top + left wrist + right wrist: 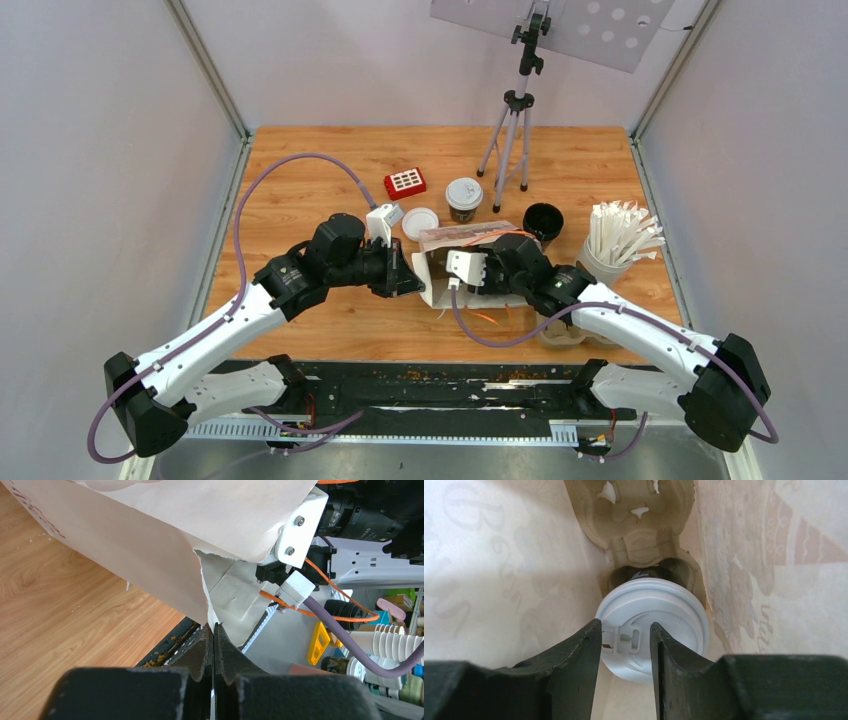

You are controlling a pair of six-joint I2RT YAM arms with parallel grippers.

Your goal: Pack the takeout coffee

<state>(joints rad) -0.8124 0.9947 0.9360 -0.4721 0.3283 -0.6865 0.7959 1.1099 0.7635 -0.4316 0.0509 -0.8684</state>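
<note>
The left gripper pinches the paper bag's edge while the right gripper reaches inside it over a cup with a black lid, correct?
No, the lid is white, as the right wrist view shows. The left gripper pinches the edge of the paper bag, and the right gripper is inside it over that cup.

Shows only a dark sliver of cup point(644, 573) under its white lid point(674, 615); loses the right gripper point(625, 630) tips inside the paper bag point(432, 288) from overhead; crops the bag's top in the left wrist view.

White-shelled arms point(225, 325) with black joints — a purple cable point(237, 220) each, black notched tool fingers point(574, 670)
</note>
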